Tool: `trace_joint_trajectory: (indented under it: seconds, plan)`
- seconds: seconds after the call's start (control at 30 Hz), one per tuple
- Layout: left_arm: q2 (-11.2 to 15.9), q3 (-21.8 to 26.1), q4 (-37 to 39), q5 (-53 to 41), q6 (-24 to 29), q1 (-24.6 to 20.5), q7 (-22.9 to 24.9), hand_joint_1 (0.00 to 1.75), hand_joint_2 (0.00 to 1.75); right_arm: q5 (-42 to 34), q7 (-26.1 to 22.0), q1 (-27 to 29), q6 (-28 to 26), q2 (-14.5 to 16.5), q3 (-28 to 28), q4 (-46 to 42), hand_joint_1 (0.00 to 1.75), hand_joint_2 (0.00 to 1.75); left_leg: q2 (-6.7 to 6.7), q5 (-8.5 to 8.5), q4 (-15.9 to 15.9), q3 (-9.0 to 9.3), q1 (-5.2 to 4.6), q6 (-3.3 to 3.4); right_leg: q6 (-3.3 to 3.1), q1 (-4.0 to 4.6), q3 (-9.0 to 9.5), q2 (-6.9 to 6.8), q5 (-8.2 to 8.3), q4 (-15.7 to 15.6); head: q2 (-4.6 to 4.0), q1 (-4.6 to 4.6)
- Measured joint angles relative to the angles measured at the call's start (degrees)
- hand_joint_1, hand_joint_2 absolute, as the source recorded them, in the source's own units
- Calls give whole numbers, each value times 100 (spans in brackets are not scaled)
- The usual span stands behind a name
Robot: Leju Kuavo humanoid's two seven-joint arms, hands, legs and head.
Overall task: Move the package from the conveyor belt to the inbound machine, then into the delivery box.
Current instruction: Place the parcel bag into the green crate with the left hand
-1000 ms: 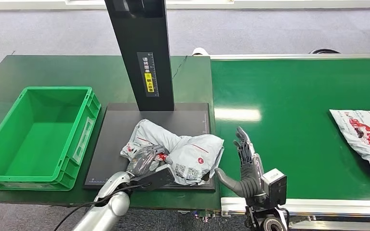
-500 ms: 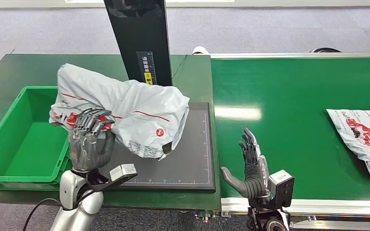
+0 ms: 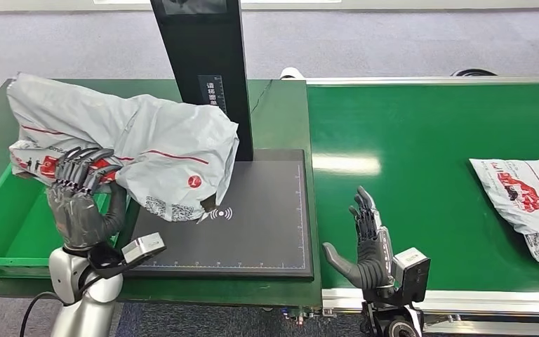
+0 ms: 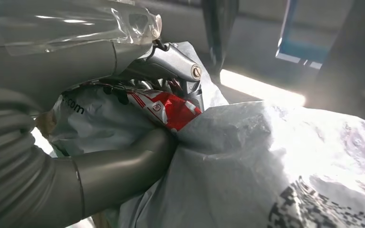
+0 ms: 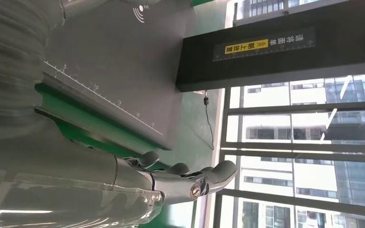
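- Left hand point(image 3: 78, 210) is raised, fingers point(image 3: 77, 167) curled around the red-printed end of the grey package point(image 3: 133, 151); the wrist view shows the thumb point(image 4: 123, 166) pressed under a fold of the film and the fingers point(image 4: 173, 64) closed over it.
- Package hangs clear of the surface point(image 3: 284, 112), extending from the left hand toward the black column point(image 3: 203, 70); its far corner droops above the dark scan plate point(image 3: 253, 225) of the inbound machine.
- Green delivery box point(image 3: 3, 232) sits just beside and below the left hand, partly under the package's held end.
- Right hand point(image 3: 365, 242) stands upright at the near edge of the conveyor belt point(image 3: 421, 140), fingers straight and apart, thumb out, holding nothing.
- A second package point(image 3: 526, 200) lies flat on the belt, well beyond the right hand on its outer side.
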Motion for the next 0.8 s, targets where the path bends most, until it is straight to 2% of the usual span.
trace_joint_trajectory:
  seconds: [0.07, 0.17, 0.27, 0.33, 0.43, 0.63, 0.8]
  plan:
    - [15, 124, -38, -72, 0, -8, 347, 175, 175, 1, 1, 17, -36, -1, -7, -8, 0, 175, 0, 0, 0, 0, 0, 0, 0, 0, -1, 0, 0, 0, 0, 0]
    - [223, 171, 56, -388, -121, -114, 1534, 175, 175, 1, 2, 95, -61, -9, -19, -56, 0, 175, 0, 1, 0, 1, 1, 0, 0, 1, -2, 0, 0, 0, 0, 1]
    - [549, 276, 468, -681, -686, -422, 2736, 175, 175, 14, 2, 174, -60, -19, -41, -104, 0, 175, 1, 2, -1, 1, 3, -2, -1, 3, -1, 1, 1, 0, 0, 1]
    - [785, 407, 928, -749, -1076, -677, 3241, 175, 175, 54, 8, 204, -45, -19, -68, -129, 0, 175, 4, 5, -1, 2, 5, -4, -2, 5, -1, 3, 2, 2, 0, 2]
    - [1106, 644, 1678, -732, -1325, -989, 3604, 175, 175, 134, 25, 216, 18, -14, -104, -149, 0, 175, 7, 6, -1, 2, 6, -5, -3, 5, -1, 6, 2, 4, 0, 2]
    - [1657, 1304, 3005, -628, -1769, -1362, 3984, 175, 175, 236, 57, 217, 74, -11, -150, -157, 0, 175, 11, 4, -1, -4, 5, -7, -2, 5, -10, 9, 1, 5, 0, 2]
    - [1990, 1655, 3859, -819, -2146, -1568, 4244, 175, 175, 264, 95, 209, 123, -10, -187, -156, 0, 175, 12, 4, -1, -7, 5, -7, -3, 5, -11, 9, 0, 5, 0, 3]
